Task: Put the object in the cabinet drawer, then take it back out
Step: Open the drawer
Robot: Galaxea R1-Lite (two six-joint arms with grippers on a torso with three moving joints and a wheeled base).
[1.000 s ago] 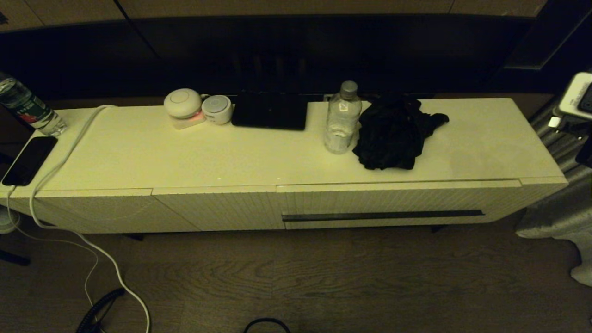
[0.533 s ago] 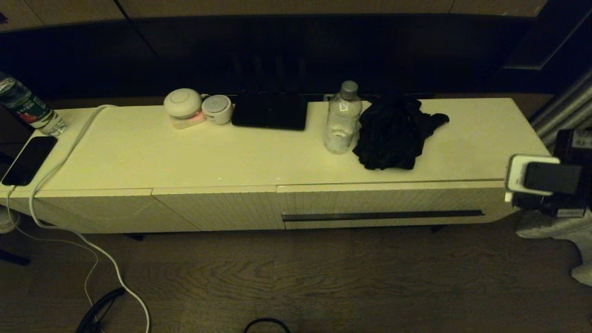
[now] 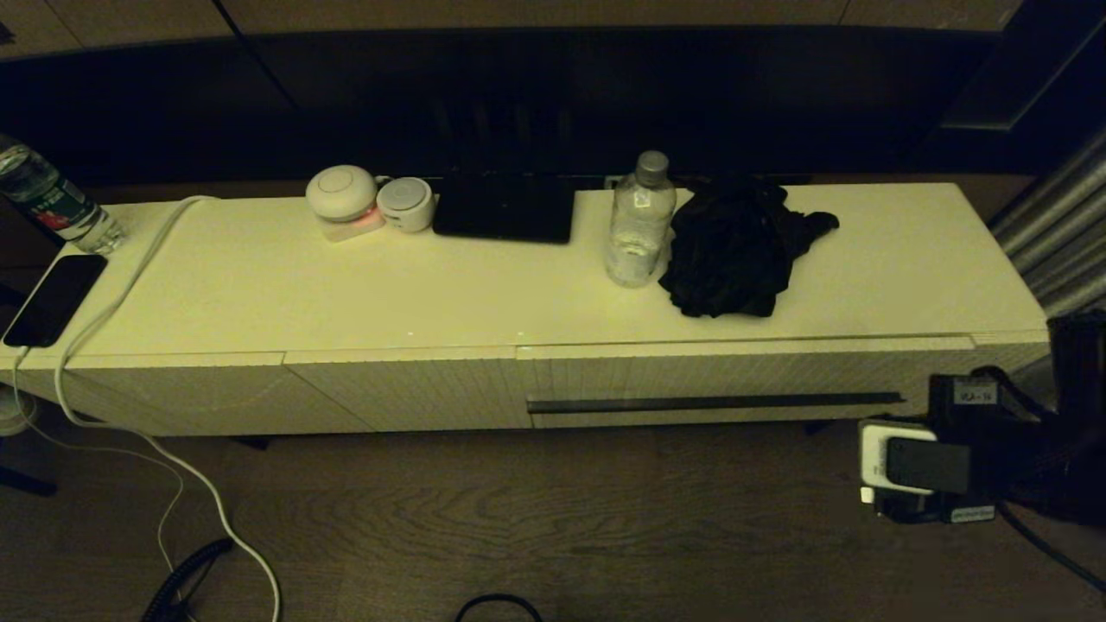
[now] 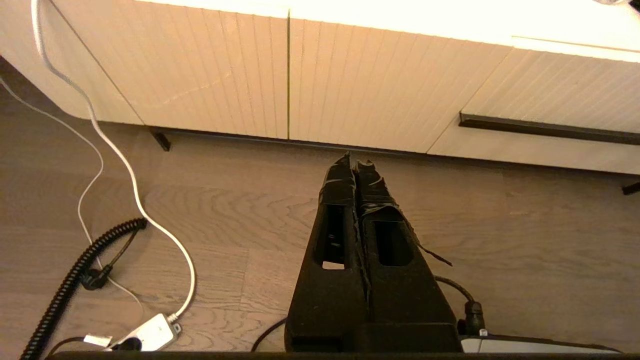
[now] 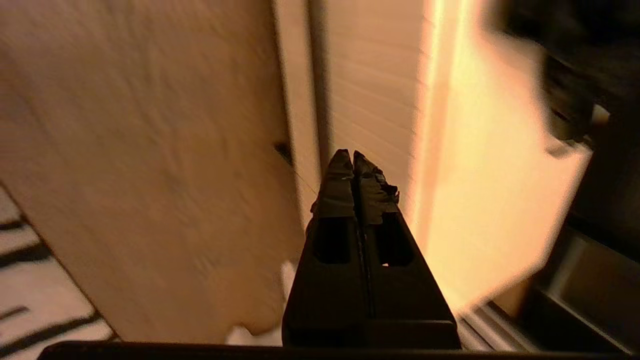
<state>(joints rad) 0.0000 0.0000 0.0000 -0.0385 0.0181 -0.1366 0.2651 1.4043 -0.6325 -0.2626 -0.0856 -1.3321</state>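
The cabinet point(image 3: 518, 294) runs long and low across the head view, its glossy top carrying everything near the back edge while the front strip of the top lies bare. The cabinet drawer point(image 3: 734, 380) sits flush in the right half of the ribbed front, fully pushed in, its dark handle slot point(image 3: 715, 403) running level along the lower edge. On top, a crumpled black cloth point(image 3: 734, 246) lies just beside a clear water bottle point(image 3: 639, 220), above the drawer's span; further left are a black flat device point(image 3: 505, 207) and two round white gadgets point(image 3: 363, 203). A phone point(image 3: 52, 298) and a white cable point(image 3: 112, 294) crowd the left end.

The right gripper point(image 5: 354, 162) hangs low off the cabinet's right front corner, over open wooden floor point(image 3: 553, 518), jaws clenched on nothing and apart from the slot's right end. The left gripper point(image 4: 354, 165) is parked above the floor before the handleless panels, jaws pressed together, empty.
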